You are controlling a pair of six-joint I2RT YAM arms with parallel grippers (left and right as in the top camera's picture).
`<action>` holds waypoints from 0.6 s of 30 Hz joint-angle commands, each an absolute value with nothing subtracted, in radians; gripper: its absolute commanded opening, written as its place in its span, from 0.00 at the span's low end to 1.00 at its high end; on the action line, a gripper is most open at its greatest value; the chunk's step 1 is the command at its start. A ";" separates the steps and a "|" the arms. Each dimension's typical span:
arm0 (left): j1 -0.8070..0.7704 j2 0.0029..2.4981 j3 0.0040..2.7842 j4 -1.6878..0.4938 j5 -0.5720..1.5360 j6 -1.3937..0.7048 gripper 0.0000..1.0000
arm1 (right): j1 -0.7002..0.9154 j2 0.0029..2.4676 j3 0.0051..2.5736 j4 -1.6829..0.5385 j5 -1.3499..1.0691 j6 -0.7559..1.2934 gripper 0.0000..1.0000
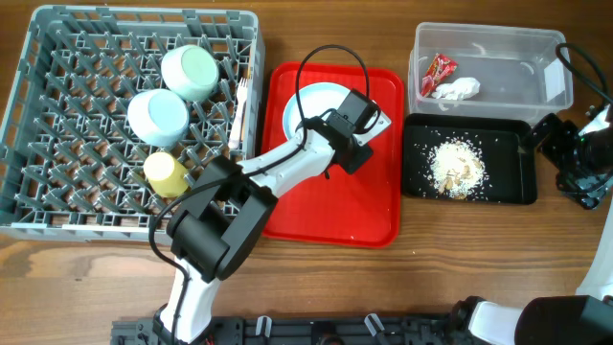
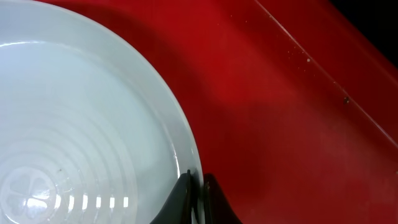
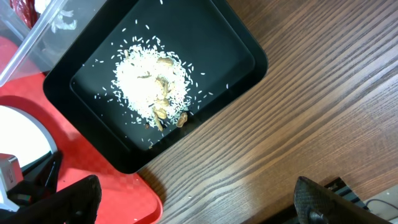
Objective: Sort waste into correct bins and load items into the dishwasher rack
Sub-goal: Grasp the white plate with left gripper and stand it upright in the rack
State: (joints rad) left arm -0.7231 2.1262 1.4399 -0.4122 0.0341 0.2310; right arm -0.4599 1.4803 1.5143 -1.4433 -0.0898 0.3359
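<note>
Pinching white plate (image 2: 87,112) rim, left gripper (image 2: 196,184), largely cropped below

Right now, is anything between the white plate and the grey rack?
The left hand grips the plate by its rim. In the way stand the raised edge of the red tray and the near wall of the rack; the white fork lies just inside that wall.

The white plate (image 2: 81,124) lies flat, its rim pinched in the left gripper (image 2: 198,186). Well to that gripper's left, the grey rack (image 1: 38,115) holds a mint bowl (image 1: 190,72), a second bowl (image 1: 158,117), a yellow cup (image 1: 166,173) and a white fork (image 1: 237,117). To its right, the clear tub (image 1: 536,57) holds a red wrapper (image 1: 439,72) and a crumpled napkin (image 1: 457,90). The black tray (image 1: 512,187) holds heaped rice crumbs (image 1: 457,168).
</note>
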 commanded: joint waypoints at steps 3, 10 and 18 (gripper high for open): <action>-0.739 2.057 1.431 -0.431 0.051 0.196 0.04 | -0.461 1.460 1.530 -1.442 -0.106 0.336 1.00; -0.673 1.748 1.433 -0.431 0.052 0.034 0.04 | -0.461 1.460 1.530 -1.444 -0.106 0.336 1.00; -0.371 1.580 1.433 -0.421 0.337 -0.196 0.04 | -0.461 1.460 1.530 -1.444 -0.106 0.336 1.00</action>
